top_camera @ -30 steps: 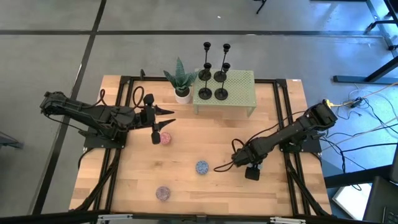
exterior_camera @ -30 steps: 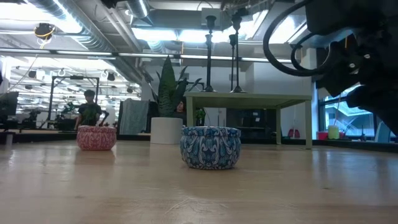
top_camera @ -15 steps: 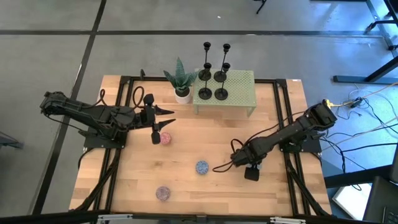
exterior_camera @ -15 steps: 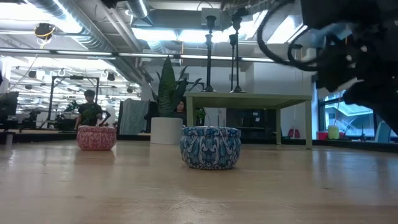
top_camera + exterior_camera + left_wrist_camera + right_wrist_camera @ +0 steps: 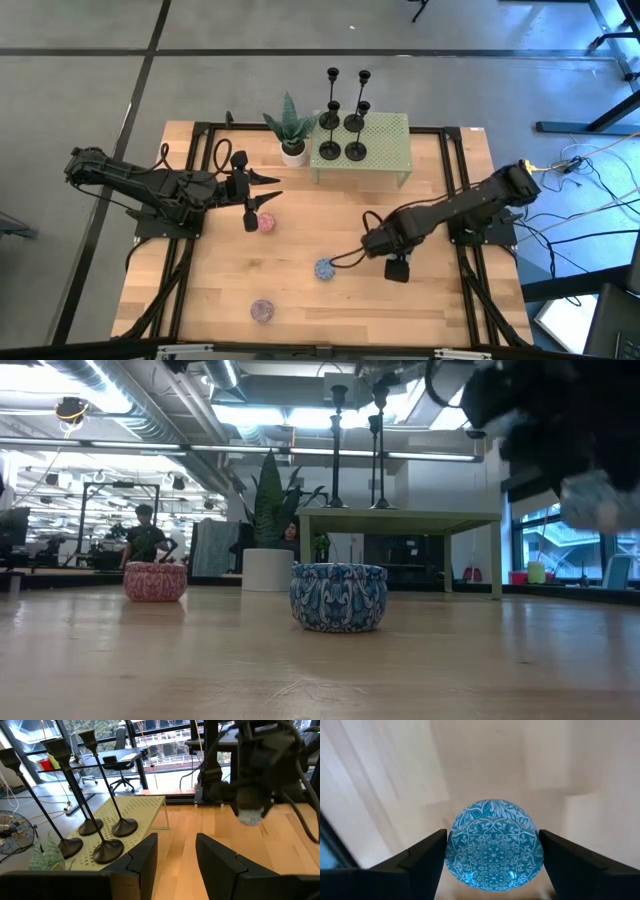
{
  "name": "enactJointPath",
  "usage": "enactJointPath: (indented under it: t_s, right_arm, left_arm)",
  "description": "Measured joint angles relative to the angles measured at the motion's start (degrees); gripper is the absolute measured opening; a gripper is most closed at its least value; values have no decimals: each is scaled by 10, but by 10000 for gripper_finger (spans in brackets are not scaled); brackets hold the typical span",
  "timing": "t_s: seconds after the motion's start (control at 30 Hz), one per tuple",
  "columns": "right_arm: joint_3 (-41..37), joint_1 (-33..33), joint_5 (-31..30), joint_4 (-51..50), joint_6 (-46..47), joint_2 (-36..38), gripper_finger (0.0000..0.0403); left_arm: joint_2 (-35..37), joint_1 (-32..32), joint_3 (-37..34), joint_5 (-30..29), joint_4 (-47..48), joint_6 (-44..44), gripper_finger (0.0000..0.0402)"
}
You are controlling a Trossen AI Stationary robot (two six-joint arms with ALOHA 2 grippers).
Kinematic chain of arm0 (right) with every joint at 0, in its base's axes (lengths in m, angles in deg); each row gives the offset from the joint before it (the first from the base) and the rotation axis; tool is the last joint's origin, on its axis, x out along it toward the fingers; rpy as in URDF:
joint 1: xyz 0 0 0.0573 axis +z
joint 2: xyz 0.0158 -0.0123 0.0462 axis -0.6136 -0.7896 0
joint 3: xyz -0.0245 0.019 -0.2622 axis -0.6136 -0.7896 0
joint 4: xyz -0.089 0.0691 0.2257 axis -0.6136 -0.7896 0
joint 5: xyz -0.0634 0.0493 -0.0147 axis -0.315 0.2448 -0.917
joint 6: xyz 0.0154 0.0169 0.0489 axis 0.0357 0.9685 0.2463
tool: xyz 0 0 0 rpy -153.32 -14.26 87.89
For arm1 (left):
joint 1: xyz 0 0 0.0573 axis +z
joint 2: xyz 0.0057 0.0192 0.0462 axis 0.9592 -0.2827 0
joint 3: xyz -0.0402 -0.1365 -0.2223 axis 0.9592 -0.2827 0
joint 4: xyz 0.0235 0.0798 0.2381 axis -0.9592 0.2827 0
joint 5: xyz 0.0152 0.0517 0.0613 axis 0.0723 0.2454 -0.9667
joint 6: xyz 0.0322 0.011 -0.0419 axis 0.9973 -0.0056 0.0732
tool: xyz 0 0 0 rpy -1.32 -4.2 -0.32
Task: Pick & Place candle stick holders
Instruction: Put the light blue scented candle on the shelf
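Note:
Four black candle stick holders [image 5: 343,135] stand by their round bases on a small green perforated table [image 5: 385,130] at the far middle; they also show in the left wrist view [image 5: 107,851] and the low view [image 5: 338,450]. My left gripper [image 5: 268,188] is open and empty, level, pointing toward the green table from the table's left. My right gripper [image 5: 398,251] holds a teal patterned tin just right of and above a blue patterned tin [image 5: 325,268]; in the right wrist view the teal tin [image 5: 493,845] shows between its fingers. Its fingers touch the teal tin.
A spiky green plant in a white pot [image 5: 292,135] stands left of the green table. A pink tin [image 5: 266,222] sits below my left gripper and a purple tin [image 5: 262,311] near the front edge. A person [image 5: 145,538] shows in the room behind.
My right gripper has gone toward the table's left and a little up, holding the teal tin. The blue tin stays where it was on the table.

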Motion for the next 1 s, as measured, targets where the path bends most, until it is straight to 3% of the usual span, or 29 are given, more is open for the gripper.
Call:
enactJointPath:
  t_s: [0.2,0.37,0.53,0.7,1.0]
  right_arm:
    - [84,-37,-84,-138,-44,0,298]
    - [108,-90,-131,-189,-94,3,298]
    - [106,-145,-141,-192,-157,21,298]
    - [106,-177,-193,-191,-185,66,298]
    - [106,-212,-228,-191,-141,183,298]
  left_arm:
    - [0,0,0,0,0,0,130]
    - [0,0,0,0,1,0,130]
    - [0,0,0,0,4,0,130]
    - [0,0,0,-1,4,0,130]
    - [0,0,0,-5,4,0,130]
